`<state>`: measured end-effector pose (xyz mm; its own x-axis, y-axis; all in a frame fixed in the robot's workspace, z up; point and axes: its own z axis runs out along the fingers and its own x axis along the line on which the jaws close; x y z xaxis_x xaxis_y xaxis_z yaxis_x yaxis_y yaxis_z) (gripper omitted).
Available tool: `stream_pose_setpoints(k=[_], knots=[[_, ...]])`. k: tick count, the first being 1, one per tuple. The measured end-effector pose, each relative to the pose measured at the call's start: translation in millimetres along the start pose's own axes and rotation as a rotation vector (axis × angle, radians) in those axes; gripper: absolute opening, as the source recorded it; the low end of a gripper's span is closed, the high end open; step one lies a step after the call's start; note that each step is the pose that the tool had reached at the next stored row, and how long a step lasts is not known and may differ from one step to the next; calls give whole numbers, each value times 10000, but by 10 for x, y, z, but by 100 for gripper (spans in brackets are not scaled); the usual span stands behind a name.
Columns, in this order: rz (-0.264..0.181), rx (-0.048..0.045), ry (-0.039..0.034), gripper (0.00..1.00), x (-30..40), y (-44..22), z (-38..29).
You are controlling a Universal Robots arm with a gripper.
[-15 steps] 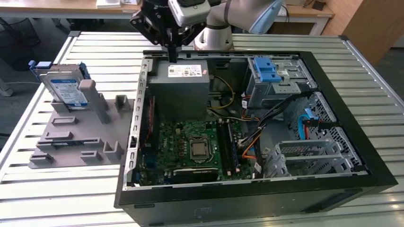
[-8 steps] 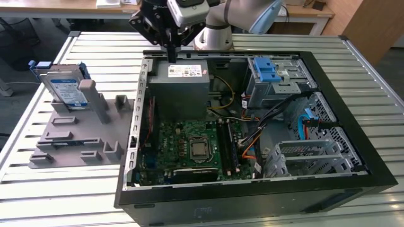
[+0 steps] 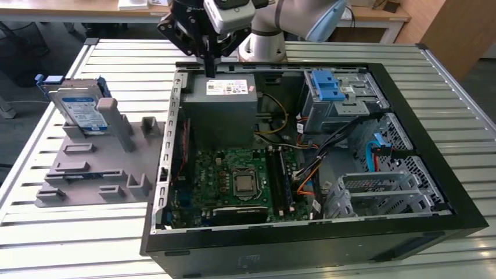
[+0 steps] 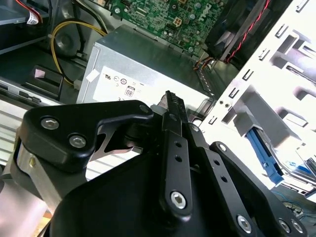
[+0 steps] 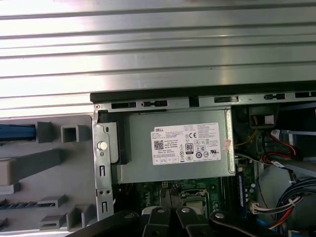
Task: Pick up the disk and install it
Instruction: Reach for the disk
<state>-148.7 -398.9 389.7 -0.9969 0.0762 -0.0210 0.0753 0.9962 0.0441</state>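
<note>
Black boxy PC case (image 3: 310,239) lying open on ribbed aluminium table (image 3: 46,238), green motherboard (image 3: 232,174) showing inside. Disk (image 3: 81,111), flat silver-grey, white-and-blue label, blue carrier, standing upright in matte grey fixture (image 3: 101,168) at exterior view's left. Gripper (image 3: 209,71) hanging over grey power supply (image 3: 220,113), black fingers pressing together, gripping nothing.

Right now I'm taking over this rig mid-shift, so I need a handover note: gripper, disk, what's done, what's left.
Gripper: shut and empty, hanging above the power supply in the open case.
Disk: upright in the grey fixture beside the case, on the exterior view's left, apart from the gripper.
Done: nothing that shows.
Left: the disk is not yet picked up and not yet installed.
</note>
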Motion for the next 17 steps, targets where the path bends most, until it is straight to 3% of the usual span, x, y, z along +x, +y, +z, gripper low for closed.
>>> stream_pose_setpoints(k=[17], knots=[[0,0,2,11,44,-4,5]])
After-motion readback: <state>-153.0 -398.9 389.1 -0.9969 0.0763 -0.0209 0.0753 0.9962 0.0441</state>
